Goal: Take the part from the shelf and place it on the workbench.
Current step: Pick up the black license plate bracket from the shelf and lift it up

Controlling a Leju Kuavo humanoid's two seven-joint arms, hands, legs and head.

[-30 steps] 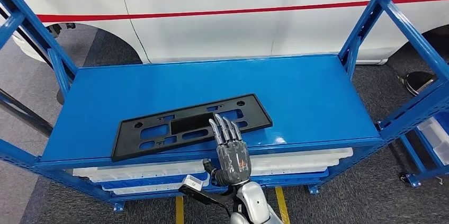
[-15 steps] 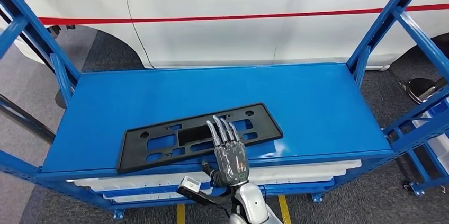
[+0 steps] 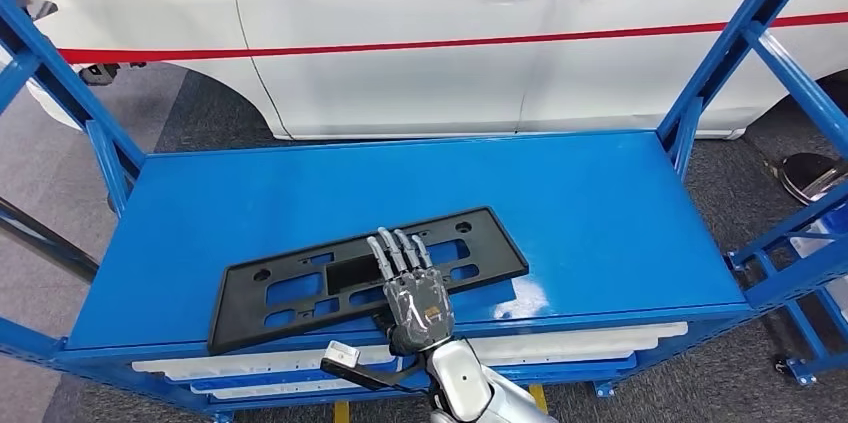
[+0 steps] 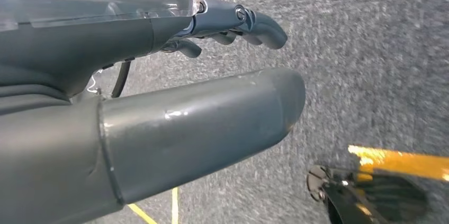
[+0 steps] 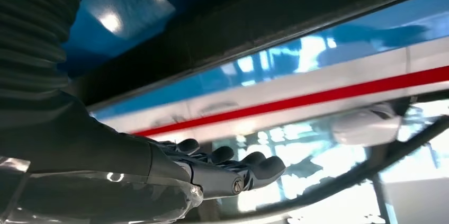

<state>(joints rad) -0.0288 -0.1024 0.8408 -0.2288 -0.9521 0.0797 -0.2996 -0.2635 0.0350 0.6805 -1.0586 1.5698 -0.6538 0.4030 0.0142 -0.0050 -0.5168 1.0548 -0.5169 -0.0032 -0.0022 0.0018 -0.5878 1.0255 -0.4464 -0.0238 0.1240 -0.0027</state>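
Observation:
The part is a flat black licence-plate frame (image 3: 345, 269), lying slightly askew near the front edge of the blue shelf (image 3: 580, 203). My right hand (image 3: 410, 288) reaches in from below. Its fingers are stretched out above the frame's middle, and its palm is over the frame's front edge. The thumb is hidden under the hand. In the right wrist view the straight fingers (image 5: 233, 168) are clear of the dark frame (image 5: 254, 28). My left hand (image 4: 212, 75) hangs over grey carpet with its fingers loosely bent, holding nothing.
A white car (image 3: 420, 33) with a red stripe stands right behind the shelf. Blue uprights (image 3: 735, 53) rise at both shelf ends. White trays (image 3: 560, 341) sit on the lower level. A yellow floor line (image 4: 402, 161) crosses the carpet.
The camera has shifted a little. My right hand has moved forward, so the palm that was below the shelf edge now covers the frame's front edge. The frame has stayed on the shelf.

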